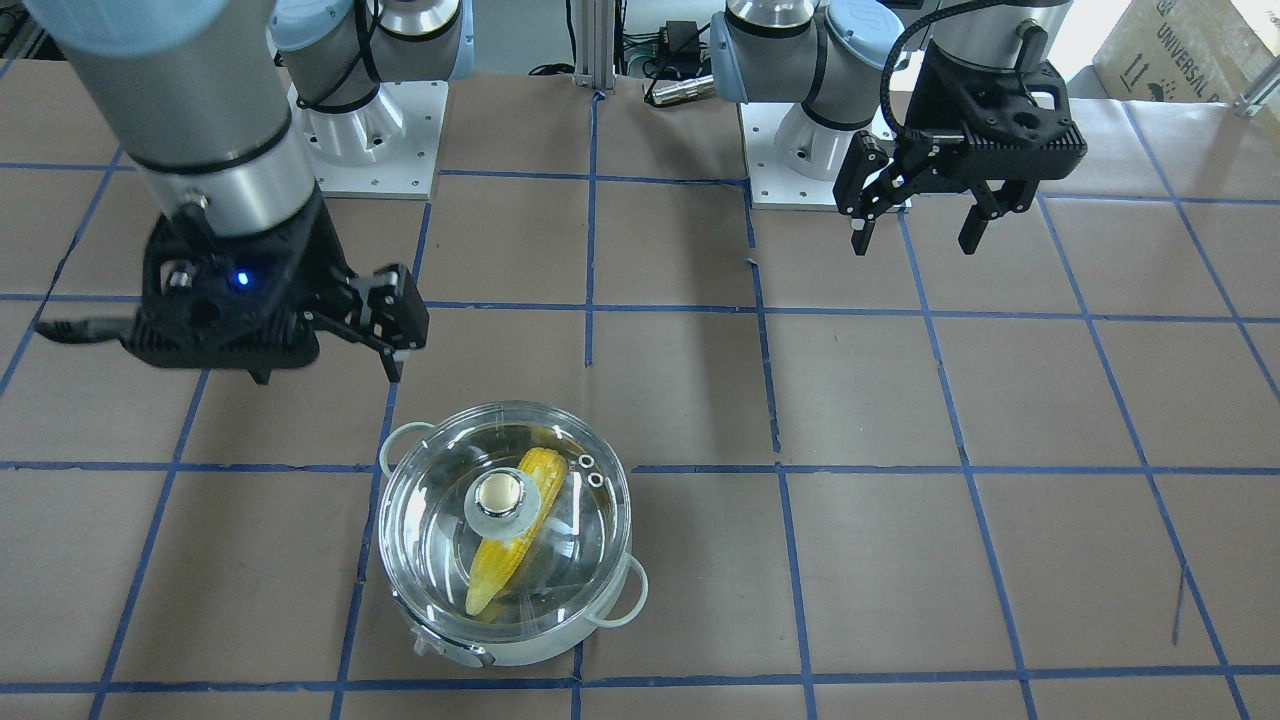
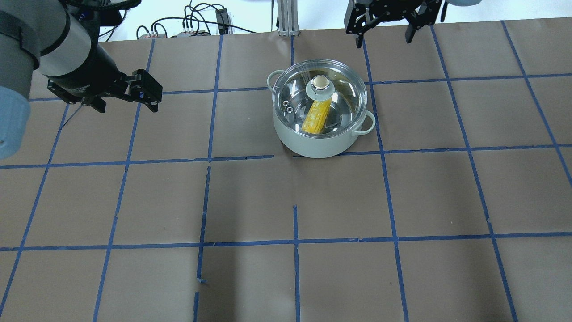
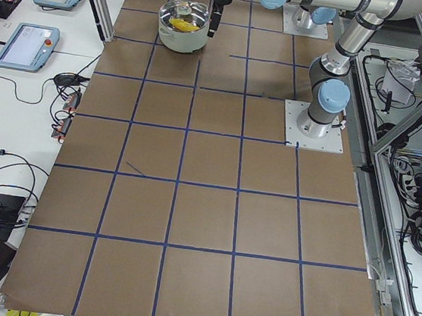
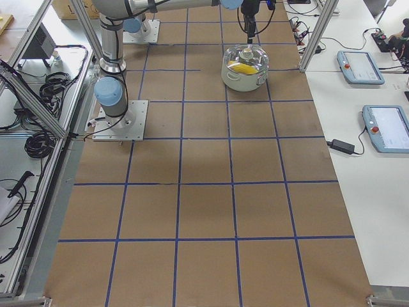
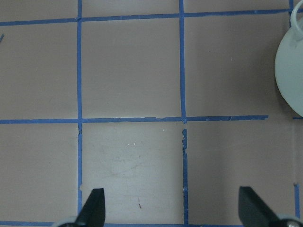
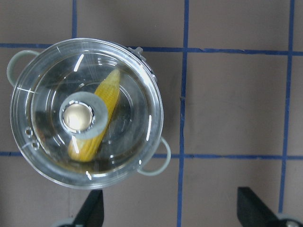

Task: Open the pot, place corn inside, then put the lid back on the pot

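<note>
Left gripper point(image 1: 914, 240) and right gripper point(image 2: 383, 40) hang wide open, holding nothing. Your lid point(image 1: 497, 495) sits level on the pot point(image 2: 313, 145).

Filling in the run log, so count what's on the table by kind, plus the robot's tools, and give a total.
pot: 1
lid: 1, sitting on the pot
corn: 1, inside the pot under the lid
tools: 2, the left tool and the right tool, both open and empty
Total: 5
</note>
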`<state>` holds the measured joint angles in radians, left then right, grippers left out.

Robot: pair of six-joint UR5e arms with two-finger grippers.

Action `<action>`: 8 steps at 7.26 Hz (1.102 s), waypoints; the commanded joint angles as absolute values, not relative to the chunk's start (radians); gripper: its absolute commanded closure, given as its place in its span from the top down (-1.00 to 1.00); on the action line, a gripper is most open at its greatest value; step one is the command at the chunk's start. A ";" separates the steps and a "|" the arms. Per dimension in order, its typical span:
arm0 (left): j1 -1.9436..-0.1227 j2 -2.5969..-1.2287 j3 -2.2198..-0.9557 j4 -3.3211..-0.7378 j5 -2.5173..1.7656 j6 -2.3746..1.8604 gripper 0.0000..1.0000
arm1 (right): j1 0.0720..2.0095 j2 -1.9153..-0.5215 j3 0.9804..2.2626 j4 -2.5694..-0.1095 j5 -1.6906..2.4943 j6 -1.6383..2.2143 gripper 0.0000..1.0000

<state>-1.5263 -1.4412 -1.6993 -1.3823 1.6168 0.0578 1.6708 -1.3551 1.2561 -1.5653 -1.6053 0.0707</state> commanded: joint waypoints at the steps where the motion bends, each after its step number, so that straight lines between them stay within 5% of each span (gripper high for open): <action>1: -1.526 -1.439 -1.701 -1.382 1.617 0.061 1.00 | 1.631 -1.507 1.415 -1.511 -1.609 0.046 1.00; 8: -1.526 -1.439 -1.701 -1.382 1.617 0.061 1.00 | 1.629 -1.571 1.517 -1.542 -1.592 0.018 1.00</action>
